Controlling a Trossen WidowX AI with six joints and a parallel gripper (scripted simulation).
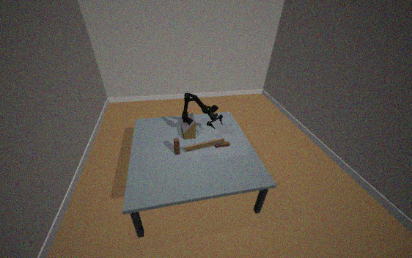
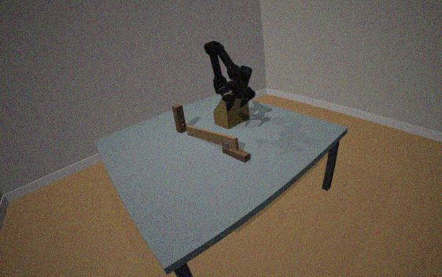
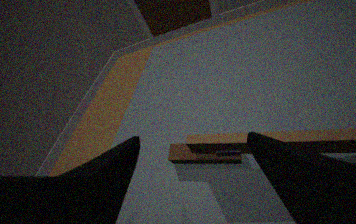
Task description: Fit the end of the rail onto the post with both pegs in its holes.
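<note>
The light wooden rail slopes down from the low footboard block, where its far end sits at the bracket. Its other end is down at the table, a small gap from the upright post. Small pale spots on the post's rail-facing side in the exterior view look like the pegs. The rail's holes cannot be made out. My gripper is open and empty, in the air behind the rail, above the table and touching neither rail nor block.
A larger wooden block with a sloped side stands beside the arm's base, behind the rail and post. The grey-blue table carries everything; its far edge shows in the wrist view. Walls stand beyond the floor.
</note>
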